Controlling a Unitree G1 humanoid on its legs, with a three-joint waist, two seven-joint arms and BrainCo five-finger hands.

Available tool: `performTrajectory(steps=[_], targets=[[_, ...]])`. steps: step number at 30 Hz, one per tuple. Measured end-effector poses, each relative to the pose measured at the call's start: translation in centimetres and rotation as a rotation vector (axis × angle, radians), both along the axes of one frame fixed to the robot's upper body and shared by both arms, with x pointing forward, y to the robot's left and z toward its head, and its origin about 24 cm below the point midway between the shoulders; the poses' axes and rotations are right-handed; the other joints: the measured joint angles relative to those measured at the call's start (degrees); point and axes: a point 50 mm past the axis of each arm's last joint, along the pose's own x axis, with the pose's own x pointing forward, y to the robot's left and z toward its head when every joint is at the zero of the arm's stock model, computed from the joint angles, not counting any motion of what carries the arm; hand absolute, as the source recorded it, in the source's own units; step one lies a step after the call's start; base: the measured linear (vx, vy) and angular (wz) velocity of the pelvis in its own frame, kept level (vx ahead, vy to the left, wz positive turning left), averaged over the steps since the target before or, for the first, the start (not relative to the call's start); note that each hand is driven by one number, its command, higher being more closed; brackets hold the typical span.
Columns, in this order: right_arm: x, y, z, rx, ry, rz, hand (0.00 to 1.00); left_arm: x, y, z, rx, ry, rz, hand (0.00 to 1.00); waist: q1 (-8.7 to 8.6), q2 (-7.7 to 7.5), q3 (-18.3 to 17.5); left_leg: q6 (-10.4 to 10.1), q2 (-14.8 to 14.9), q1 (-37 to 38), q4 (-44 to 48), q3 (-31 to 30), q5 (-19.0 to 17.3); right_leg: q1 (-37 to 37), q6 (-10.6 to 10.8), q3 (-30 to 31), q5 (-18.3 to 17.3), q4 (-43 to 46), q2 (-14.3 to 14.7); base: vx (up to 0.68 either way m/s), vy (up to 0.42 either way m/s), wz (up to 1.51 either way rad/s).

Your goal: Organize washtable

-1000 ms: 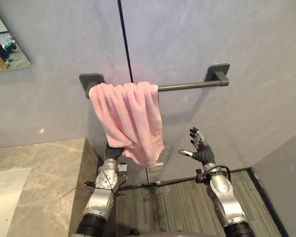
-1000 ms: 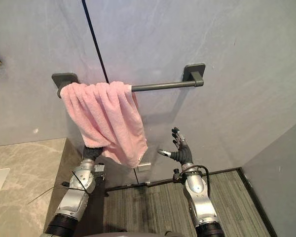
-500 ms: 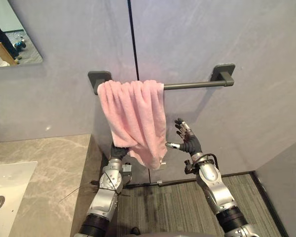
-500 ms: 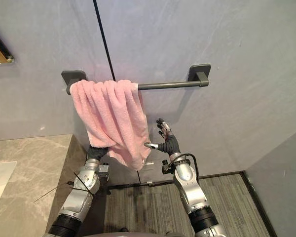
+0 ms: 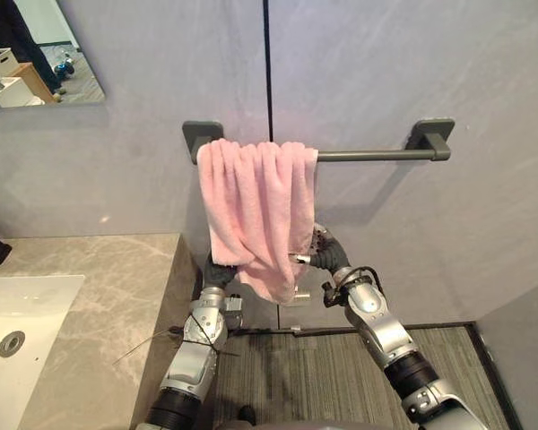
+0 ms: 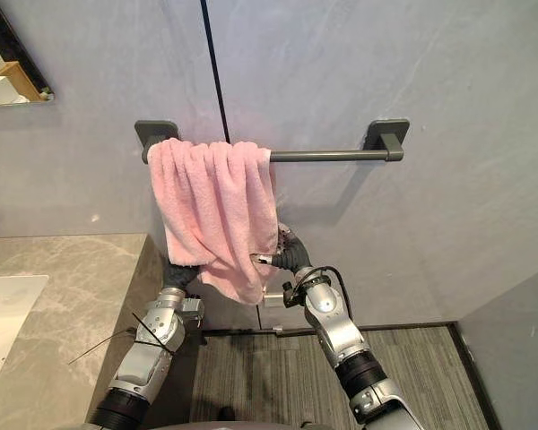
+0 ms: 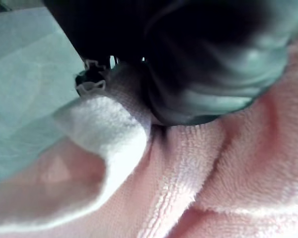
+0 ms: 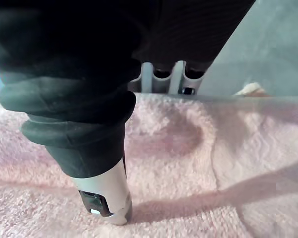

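Right hand (image 5: 325,255) is up at the lower right edge of the pink towel (image 5: 255,202). Its thumb lies flat on the front of the terry and the rest of the hand passes behind the cloth. Whether that amounts to a closed pinch cannot be told. Left hand (image 5: 217,270) sits under the towel's lower left corner, buried in the folds, and it is closed on the cloth. The left wrist view shows cloth wrapped close against the dark cover.

The towel hangs bunched at the left end of the grey towel bar (image 5: 377,154), tight against the left bracket (image 5: 200,134). It falls in uneven pleats, and the hem slopes down to a point near the right hand. The right half of the bar is bare. Below and to the left, the stone worktop (image 5: 108,278) holds a white sink (image 5: 22,309) toward its left edge, with a mirror (image 5: 36,54) on the wall above.

The likely job is to spread the towel evenly along the bar. The main risk is a pull that goes downward rather than sideways. With the cloth gathered at one end, that could drag the whole towel over the bar and onto the floor. A thumb resting on loose terry may also slide off without taking the fabric along. If both hands tug in opposite directions, the pleats could tighten instead of opening.

No label, tag or legible writing shows on the towel, the bar or the wall.
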Motion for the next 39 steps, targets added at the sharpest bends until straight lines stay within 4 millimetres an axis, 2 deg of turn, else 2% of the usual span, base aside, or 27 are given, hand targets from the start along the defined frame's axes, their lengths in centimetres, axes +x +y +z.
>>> performTrajectory(steps=[5, 13, 18, 22, 26, 34, 39], targets=[[0.6, 0.6, 0.1, 0.008, 0.011, 0.014, 1.0, 0.0, 0.1, 0.0, 0.002, -0.002, 0.001, 1.0, 0.16, -0.62, -0.4, -0.1, 0.0, -0.3, -0.1, -0.2, 0.3, -0.2, 0.0, -0.1, 0.0, 0.1, 0.0, 0.0, -0.002, 0.01], [0.7, 0.3, 0.1, 0.011, 0.012, 0.0, 1.0, 0.0, 0.0, 0.2, 0.001, -0.01, -0.001, 1.0, 0.09, -1.15, -0.7, -0.1, 0.2, 0.0, -0.1, -0.1, 0.5, -0.1, 0.0, 0.1, 0.0, 0.3, 0.1, -0.03, -0.004, -0.01], [0.5, -1.1, -0.2, 0.047, 0.024, -0.065, 1.0, 0.0, 0.0, 0.4, -0.002, -0.017, -0.008, 1.0, 0.11, -1.16, -0.7, -0.1, 0.2, 0.2, -0.2, 0.2, 0.5, -0.1, 0.0, 0.3, 0.0, 0.3, 0.1, 0.0, 0.0, -0.01], [0.0, -2.2, 0.4, 0.081, -0.005, -0.113, 1.0, 0.0, -0.1, 0.4, -0.008, -0.02, -0.016, 1.0, -0.12, -1.16, -0.7, -0.1, 0.2, 0.6, -0.5, 0.7, 0.5, -0.1, 0.0, 0.9, 0.0, 0.3, 0.1, 0.0, 0.0, -0.07], [-0.4, -3.5, -0.1, 0.11, 0.014, -0.175, 1.0, 0.0, -0.5, 0.8, -0.028, -0.036, -0.019, 1.0, -0.16, -1.16, -0.7, -0.1, 0.2, 1.5, -0.8, 1.1, 0.4, 0.5, 0.0, 1.3, 0.1, 0.1, 0.1, -0.01, -0.002, -0.04], [-1.0, -4.3, 0.6, 0.159, -0.021, -0.227, 1.0, 0.1, -0.6, 1.0, -0.038, -0.046, -0.016, 1.0, -0.45, -1.14, -0.7, -0.2, 0.2, 2.0, -0.9, 1.8, 0.4, 0.6, 0.1, 1.9, 0.1, 0.1, 0.1, -0.03, -0.003, -0.04], [-0.9, -4.3, 1.2, 0.195, -0.05, -0.247, 1.0, 0.2, -0.4, 2.4, -0.066, -0.104, 0.008, 1.0, -1.4, -1.1, -0.7, -0.2, 0.1, 2.1, -1.1, 2.1, 0.4, 0.7, 0.2, 2.1, 0.6, -0.8, 0.1, -0.01, -0.001, -0.03]])
